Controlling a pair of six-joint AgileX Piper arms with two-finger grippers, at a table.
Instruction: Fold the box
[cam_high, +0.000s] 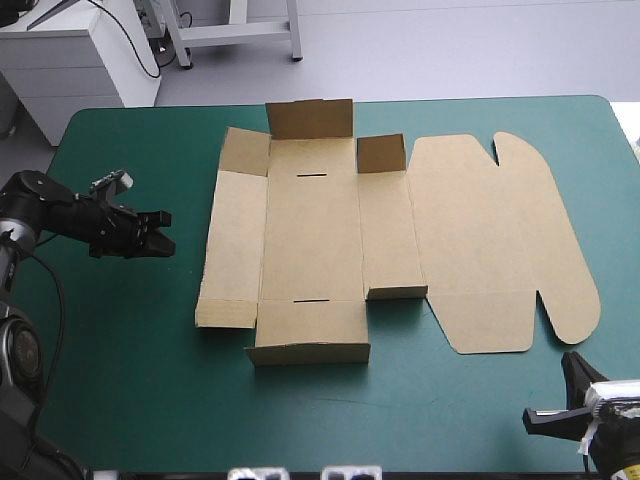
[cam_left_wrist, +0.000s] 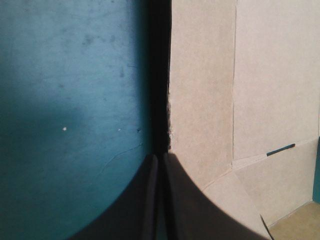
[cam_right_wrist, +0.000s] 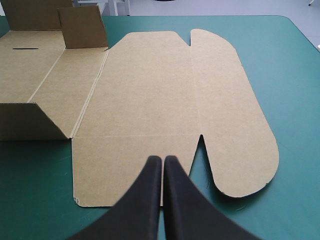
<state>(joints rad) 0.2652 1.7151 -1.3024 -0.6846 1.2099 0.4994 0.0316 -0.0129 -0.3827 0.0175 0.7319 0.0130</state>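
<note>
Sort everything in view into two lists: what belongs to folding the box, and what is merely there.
Belongs to the job:
- box, brown board, mostly flat with a few flaps raised
- left hand, shut, facing the box's left edge
- right hand, shut, by the lid panel's near edge

Merely there:
- teal-green table cover, only the surface under the box

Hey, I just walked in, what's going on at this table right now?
Two robot arms are set to fold a brown box on the teal-green table. The box lies mostly flat, with a few short flaps at its far and near ends standing up and the rounded lid flat to the right. Neither arm holds it. The left gripper is shut and points at the box's left edge. The right gripper is shut, by the lid's near edge.
</note>
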